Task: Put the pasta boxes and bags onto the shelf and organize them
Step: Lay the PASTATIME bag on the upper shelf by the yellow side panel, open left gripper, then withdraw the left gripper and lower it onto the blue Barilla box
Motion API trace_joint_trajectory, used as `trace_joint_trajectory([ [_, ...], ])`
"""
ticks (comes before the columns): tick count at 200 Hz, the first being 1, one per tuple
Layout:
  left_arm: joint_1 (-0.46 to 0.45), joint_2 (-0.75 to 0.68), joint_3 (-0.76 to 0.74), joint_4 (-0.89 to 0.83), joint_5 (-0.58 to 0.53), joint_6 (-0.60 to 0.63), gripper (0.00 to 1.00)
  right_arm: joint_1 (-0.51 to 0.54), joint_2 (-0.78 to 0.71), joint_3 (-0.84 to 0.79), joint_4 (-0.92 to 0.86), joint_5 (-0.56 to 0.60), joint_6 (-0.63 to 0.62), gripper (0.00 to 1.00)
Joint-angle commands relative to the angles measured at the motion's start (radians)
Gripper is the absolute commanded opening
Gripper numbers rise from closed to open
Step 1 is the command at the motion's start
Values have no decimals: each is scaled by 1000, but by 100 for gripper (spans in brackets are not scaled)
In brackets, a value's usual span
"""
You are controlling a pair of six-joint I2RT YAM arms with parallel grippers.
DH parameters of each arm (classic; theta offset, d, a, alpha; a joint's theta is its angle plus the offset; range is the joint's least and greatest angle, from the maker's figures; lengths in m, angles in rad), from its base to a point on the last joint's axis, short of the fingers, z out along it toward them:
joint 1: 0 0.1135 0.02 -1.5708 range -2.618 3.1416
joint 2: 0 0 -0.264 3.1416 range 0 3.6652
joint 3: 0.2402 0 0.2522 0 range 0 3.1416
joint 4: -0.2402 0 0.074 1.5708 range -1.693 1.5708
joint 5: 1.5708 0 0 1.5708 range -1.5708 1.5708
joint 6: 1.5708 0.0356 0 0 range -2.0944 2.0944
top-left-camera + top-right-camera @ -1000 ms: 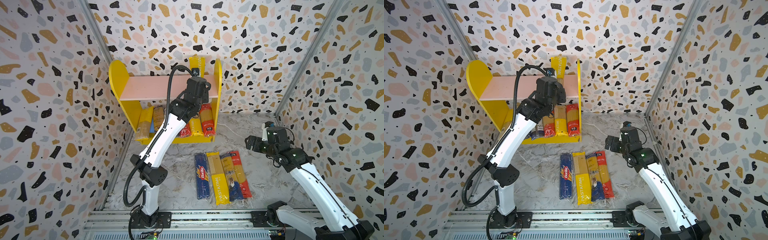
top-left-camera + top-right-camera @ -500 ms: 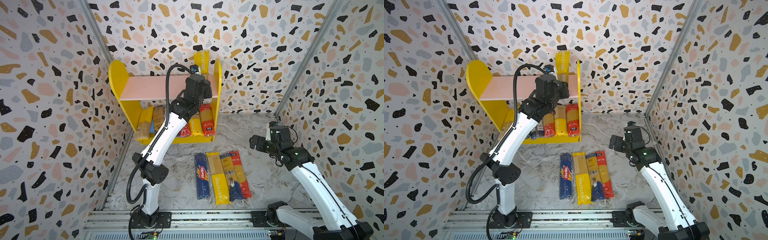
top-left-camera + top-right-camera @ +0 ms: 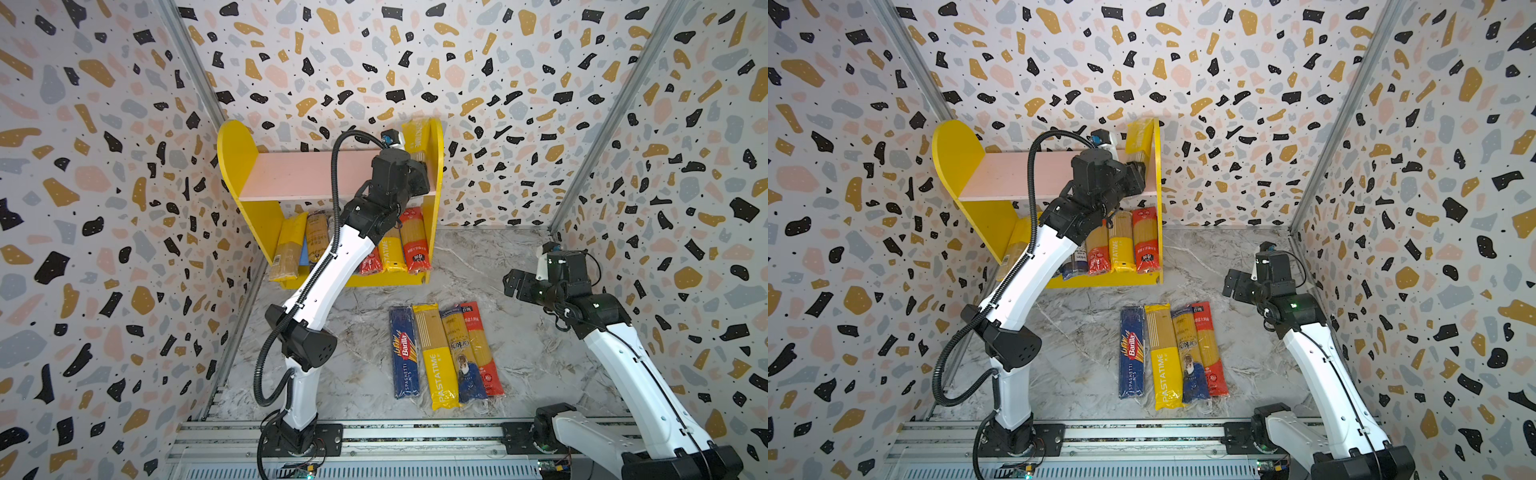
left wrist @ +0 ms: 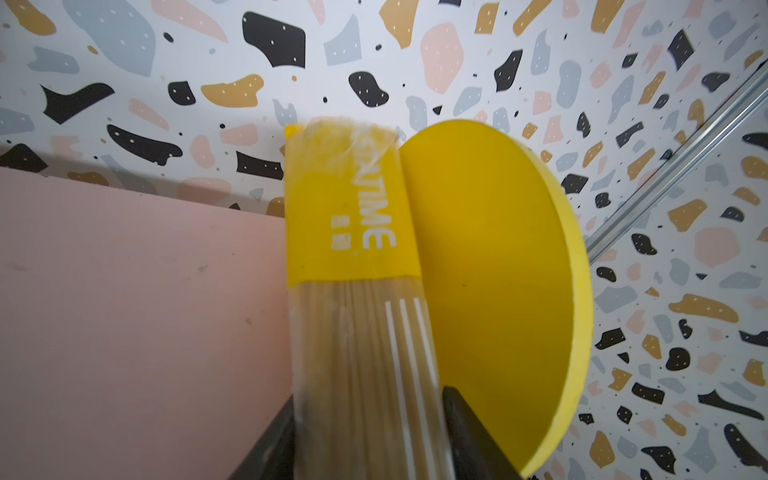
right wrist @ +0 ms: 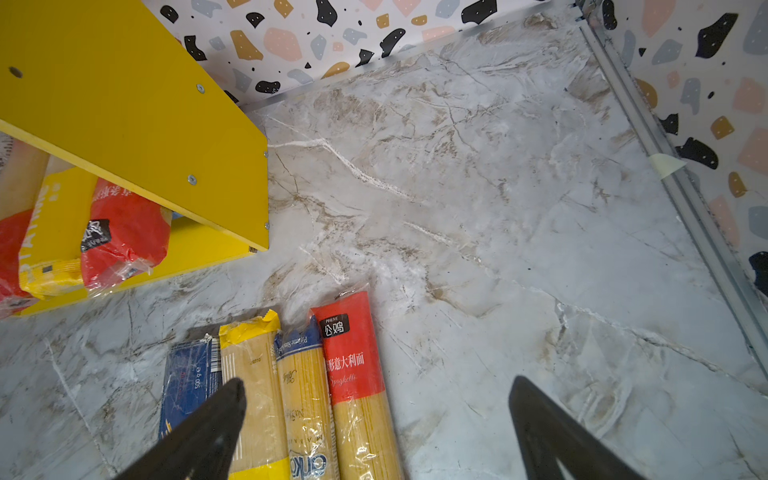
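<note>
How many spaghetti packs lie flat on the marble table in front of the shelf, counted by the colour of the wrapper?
Blue: 2, the Barilla pack and the blue-ended pack
Yellow: 1, the PASTATIME pack
Red: 1, the red pack
Total: 4

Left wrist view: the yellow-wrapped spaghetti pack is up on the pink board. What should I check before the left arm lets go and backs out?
1. Yellow-wrapped PASTATIME spaghetti pack stands on end right beside the shelf's yellow round-topped side panel: ok.
2. Its lower end seated on the pink upper board: cannot tell, hidden behind the left gripper.
3. Left gripper's fingers flank the pack; clamped or loosened: cannot tell.
4. Right gripper open, holding nothing, apart from the shelf: ok.
5. Four spaghetti packs lie side by side on the marble tabletop, not shelved: not ok.
</note>
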Motion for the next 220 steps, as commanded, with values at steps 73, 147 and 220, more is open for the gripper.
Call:
trace_joint_trajectory([
  [73,-8,-104,-82,192,54,15,60,-19,-7,-5,7,-34,-17,99],
  [147,-209,-374,-457,124,-232,139,79,-18,-60,-19,-10,-27,-16,99],
  [220,-391,-788,-1093,150,-465,-28,87,-15,-145,-76,-21,-45,-10,99],
])
